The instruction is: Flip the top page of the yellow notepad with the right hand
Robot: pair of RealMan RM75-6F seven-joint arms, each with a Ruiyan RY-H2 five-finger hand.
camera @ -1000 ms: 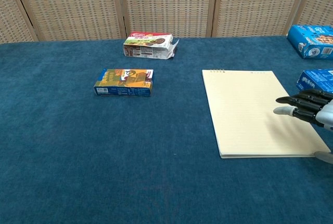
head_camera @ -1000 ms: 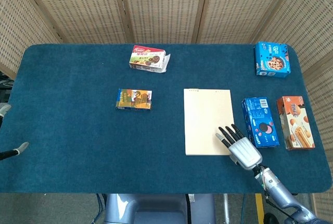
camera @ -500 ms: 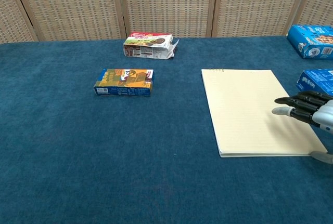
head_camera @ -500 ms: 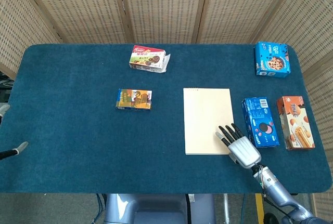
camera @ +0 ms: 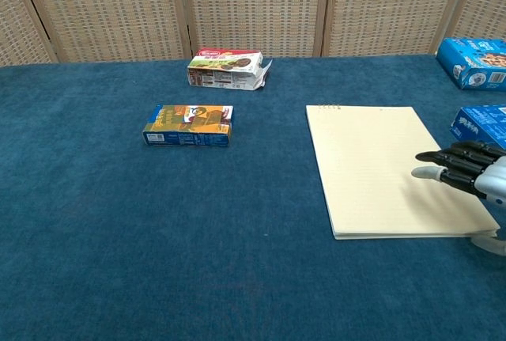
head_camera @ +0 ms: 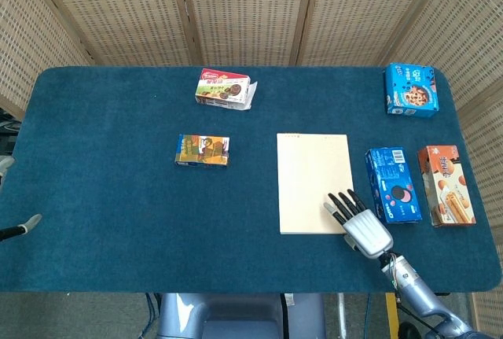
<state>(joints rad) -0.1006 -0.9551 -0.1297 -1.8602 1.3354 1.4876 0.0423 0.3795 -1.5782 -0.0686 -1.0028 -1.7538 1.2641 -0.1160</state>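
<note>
The yellow notepad lies flat and closed on the blue table, right of centre, with its binding at the far edge. My right hand hovers over the pad's near right corner. Its dark fingers are spread and point toward the pad, holding nothing. Whether the fingertips touch the paper cannot be told. Of my left hand only two grey-tipped fingers show at the head view's left edge, far from the pad.
A blue cookie box lies just right of the pad, close to my right hand, with an orange box beyond it. Another blue box sits at the far right. A red-white box and a small colourful box lie left of the pad.
My right hand has drifted slightly left and toward the near edge over the pad's corner. The pad has shifted a touch to the left.
</note>
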